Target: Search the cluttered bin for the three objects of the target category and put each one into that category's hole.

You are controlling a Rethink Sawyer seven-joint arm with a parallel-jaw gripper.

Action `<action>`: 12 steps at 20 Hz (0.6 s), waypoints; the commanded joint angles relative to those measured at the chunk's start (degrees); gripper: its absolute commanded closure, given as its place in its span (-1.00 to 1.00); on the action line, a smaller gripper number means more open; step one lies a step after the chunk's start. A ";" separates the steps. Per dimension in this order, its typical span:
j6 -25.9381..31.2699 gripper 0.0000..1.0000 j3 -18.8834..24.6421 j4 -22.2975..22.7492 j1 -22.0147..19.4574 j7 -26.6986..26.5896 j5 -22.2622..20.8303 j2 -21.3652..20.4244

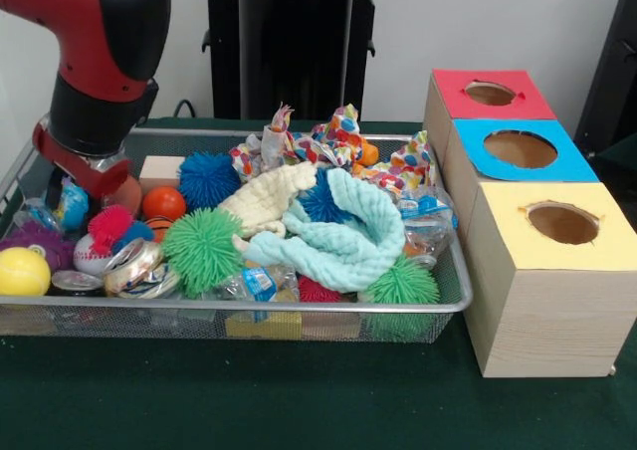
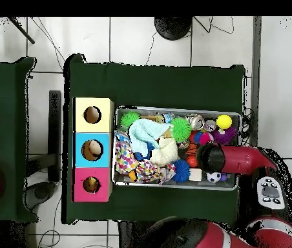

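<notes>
The wire mesh bin (image 1: 249,307) sits on the green table, heaped with clutter. It holds green spiky balls (image 1: 202,249), a blue spiky ball (image 1: 207,178), an orange ball (image 1: 163,203), a yellow ball (image 1: 22,271), a mint cloth (image 1: 343,236), a cream cloth (image 1: 267,199) and a patterned cloth (image 1: 328,141). My gripper (image 1: 88,183) reaches down into the bin's left end, its tip hidden among the toys. In the overhead view my gripper (image 2: 208,157) is over the bin's (image 2: 174,108) right part. Three wooden boxes stand beside the bin, with red (image 1: 493,94), blue (image 1: 521,149) and yellow (image 1: 562,223) holed tops.
A purple spiky ball (image 1: 35,241), a pink spiky ball (image 1: 107,223), metal cans (image 1: 134,266), a crushed plastic bottle (image 1: 249,283) and a wooden block (image 1: 159,169) crowd the bin near my gripper. The black pedestal (image 1: 294,42) stands behind the bin.
</notes>
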 commanded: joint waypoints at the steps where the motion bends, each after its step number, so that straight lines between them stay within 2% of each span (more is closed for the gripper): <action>1: 0.57 -1.00 18.55 -1.94 -5.97 -20.51 -4.61 3.88; 4: 1.74 -1.00 22.08 -3.33 -8.38 -23.96 -6.50 6.24; 7: 1.27 -1.00 23.97 -3.29 -9.32 -24.09 -7.54 6.54; 10: -0.41 -1.00 24.10 -2.34 -9.00 -21.84 -8.99 5.30; 12: -2.32 -1.00 27.04 -1.19 -11.27 -22.59 -9.65 5.44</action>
